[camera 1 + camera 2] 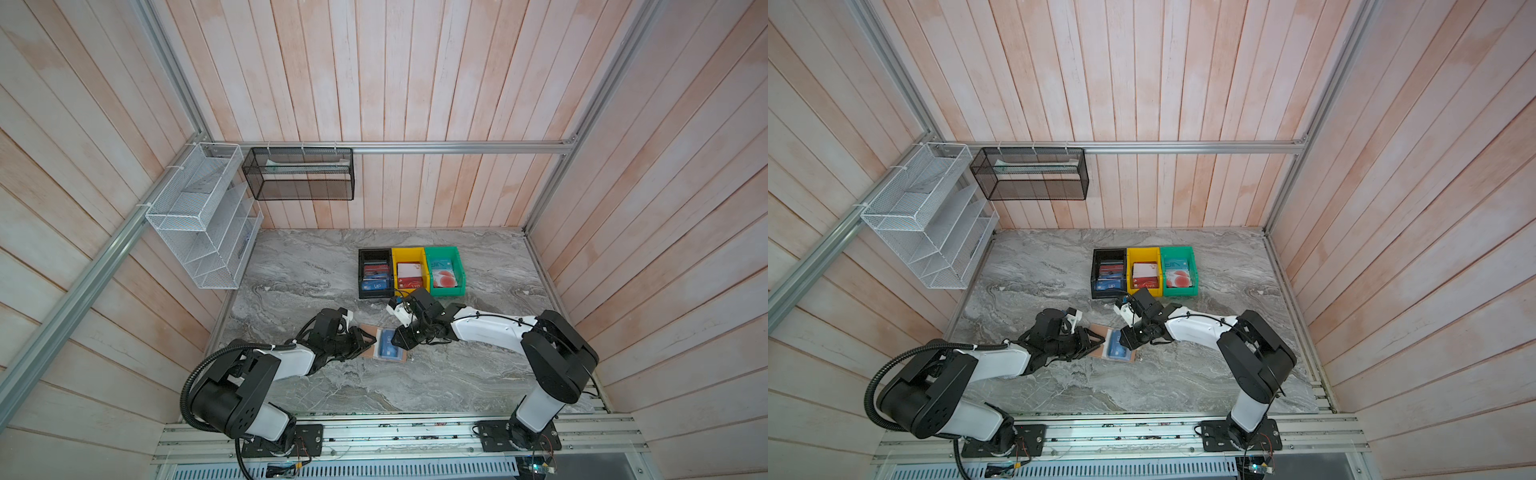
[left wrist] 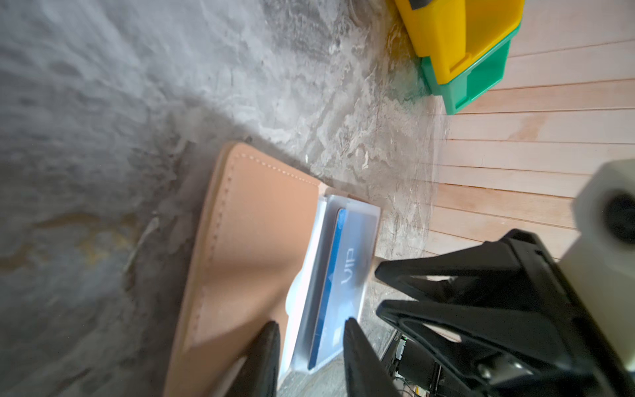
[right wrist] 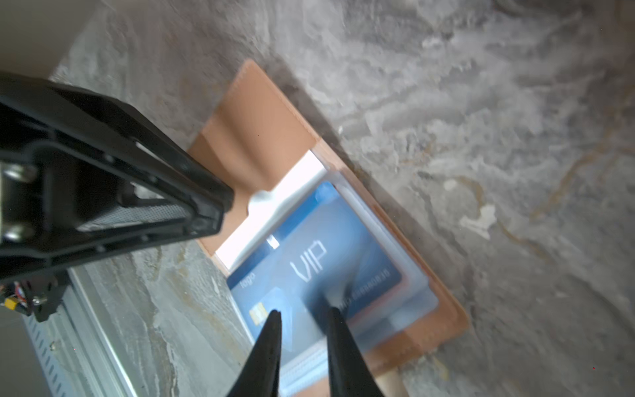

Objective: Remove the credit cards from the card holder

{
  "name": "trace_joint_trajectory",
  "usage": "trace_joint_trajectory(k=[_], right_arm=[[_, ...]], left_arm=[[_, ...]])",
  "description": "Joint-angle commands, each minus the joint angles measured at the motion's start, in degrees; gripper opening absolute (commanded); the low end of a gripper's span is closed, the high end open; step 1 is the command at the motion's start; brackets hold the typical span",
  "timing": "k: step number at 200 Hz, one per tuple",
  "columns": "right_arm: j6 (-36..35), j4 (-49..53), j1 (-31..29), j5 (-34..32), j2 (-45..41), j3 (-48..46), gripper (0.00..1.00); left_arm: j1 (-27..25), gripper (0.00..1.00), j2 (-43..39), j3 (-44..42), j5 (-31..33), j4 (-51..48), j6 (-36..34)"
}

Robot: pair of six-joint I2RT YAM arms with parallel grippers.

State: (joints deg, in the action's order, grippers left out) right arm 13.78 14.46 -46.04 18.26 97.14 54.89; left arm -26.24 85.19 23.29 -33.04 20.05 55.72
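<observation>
Holder (image 1: 369, 333) lies open on the table (image 1: 332, 386) between your grippers, with the blue card (image 3: 309, 261) in its sleeve (image 2: 360, 220). Your left gripper (image 2: 312, 323) straddles the sleeve edge, jaws apart. Your right gripper (image 3: 304, 311) sits narrowly parted over the card, though blur hides any contact.

Tan card holder (image 2: 254, 240), blue card (image 3: 360, 261), grey-veined table (image 1: 311, 270)

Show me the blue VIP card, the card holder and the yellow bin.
blue VIP card (image 3: 309, 261): right wrist view, its lettering
card holder (image 2: 254, 240): left wrist view, tan cover
yellow bin (image 1: 409, 254): in a top view, far wall
</observation>
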Motion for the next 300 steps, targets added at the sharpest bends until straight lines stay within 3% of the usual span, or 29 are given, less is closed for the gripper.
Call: trace_joint_trajectory(k=[1,124,300], right_arm=[[0.13,3.39,0.19,-3.71,-2.44,-0.66,0.24],[0.1,3.21,-0.36,-5.36,4.93,1.35,0.21],[-0.08,3.25,-0.69,-4.4,6.56,1.8,0.2]], left_arm=[[0.31,0.34,0.01,1.19,-0.9,0.87,-0.7],[0.31,0.33,2.3,1.15,-1.81,2.94,-0.79],[0.31,0.27,10.85,4.51,-4.84,6.49,-1.14]])
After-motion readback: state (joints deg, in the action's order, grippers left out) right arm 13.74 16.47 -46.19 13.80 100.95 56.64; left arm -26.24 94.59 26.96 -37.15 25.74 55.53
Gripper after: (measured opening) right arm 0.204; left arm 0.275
